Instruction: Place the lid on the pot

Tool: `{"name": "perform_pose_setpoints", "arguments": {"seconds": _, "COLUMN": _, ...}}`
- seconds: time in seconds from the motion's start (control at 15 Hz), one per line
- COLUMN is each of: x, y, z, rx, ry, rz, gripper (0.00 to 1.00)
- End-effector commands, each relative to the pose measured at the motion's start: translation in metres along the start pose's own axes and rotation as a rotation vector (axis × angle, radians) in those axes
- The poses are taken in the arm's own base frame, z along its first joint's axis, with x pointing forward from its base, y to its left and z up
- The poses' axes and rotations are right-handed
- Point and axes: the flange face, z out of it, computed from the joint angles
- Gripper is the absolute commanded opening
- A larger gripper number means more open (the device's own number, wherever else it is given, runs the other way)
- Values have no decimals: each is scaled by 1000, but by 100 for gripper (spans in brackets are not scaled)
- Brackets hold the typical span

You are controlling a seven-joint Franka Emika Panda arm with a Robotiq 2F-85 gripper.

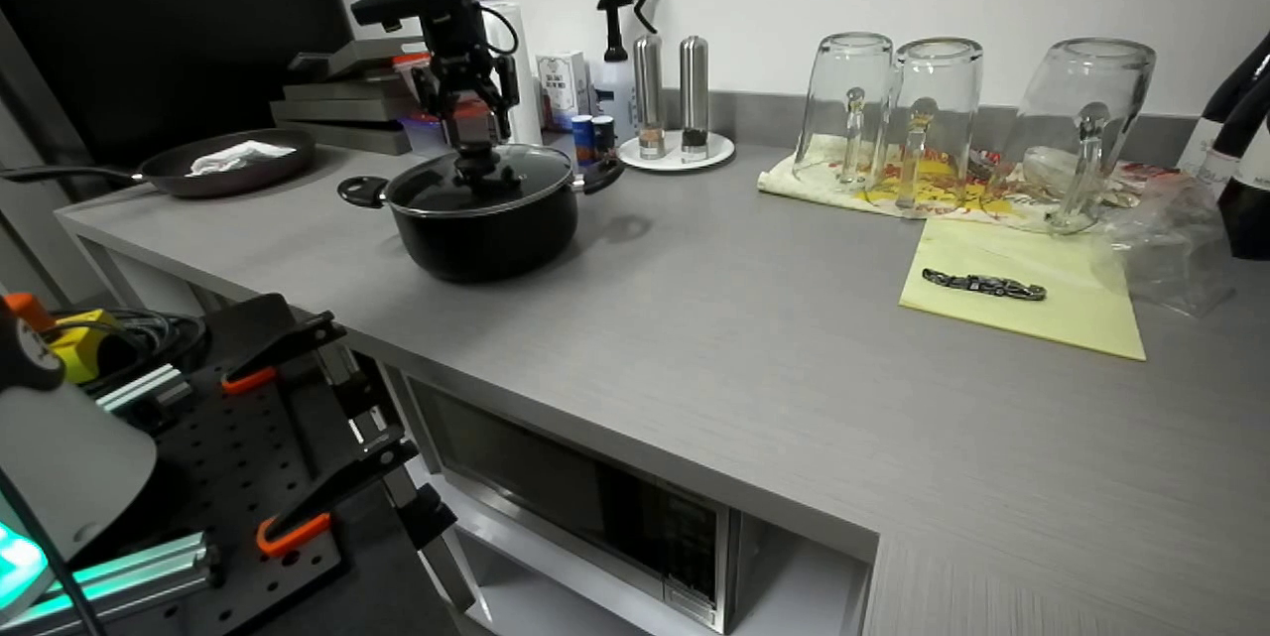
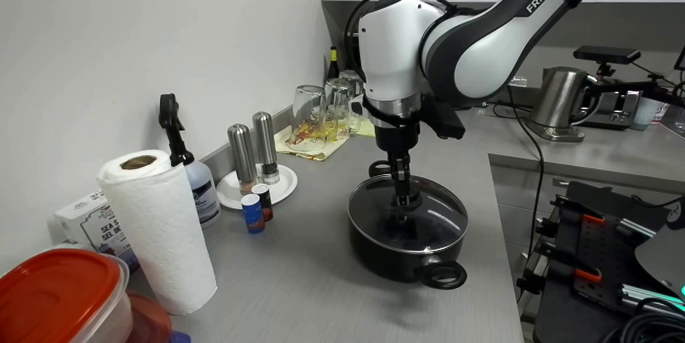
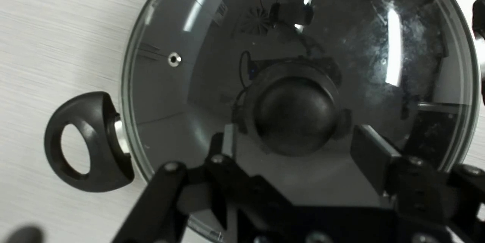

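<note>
The jaws stand spread, the knob (image 3: 297, 116) between their left and right tips with a gap on each side, plain in the wrist view. Below, in an exterior view that hides those gaps, the lid (image 2: 436, 220) looks seated on the pot (image 2: 382, 260); straight up seems the next move.

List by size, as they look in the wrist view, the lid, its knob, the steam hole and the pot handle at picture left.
Lid, clearly largest
Knob and pot handle, too alike to rank
Steam hole, smallest
</note>
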Motion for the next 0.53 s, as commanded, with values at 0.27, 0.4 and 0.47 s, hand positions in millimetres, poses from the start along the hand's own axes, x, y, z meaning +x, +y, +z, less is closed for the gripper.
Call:
{"name": "perform_pose_setpoints", "arguments": {"seconds": 0.27, "x": 4, "y": 2, "z": -6, "rx": -10, "ry": 6, "rz": -17, "gripper": 100}}
{"name": "perform_pose_setpoints", "arguments": {"seconds": 0.4, "x": 2, "y": 1, "z": -3, "rx": 0, "ry": 4, "rz": -2, "gripper": 100}}
{"name": "perform_pose_setpoints", "arguments": {"seconds": 0.47, "x": 2, "y": 1, "z": -3, "rx": 0, "ry": 6, "rz": -1, "gripper": 100}}
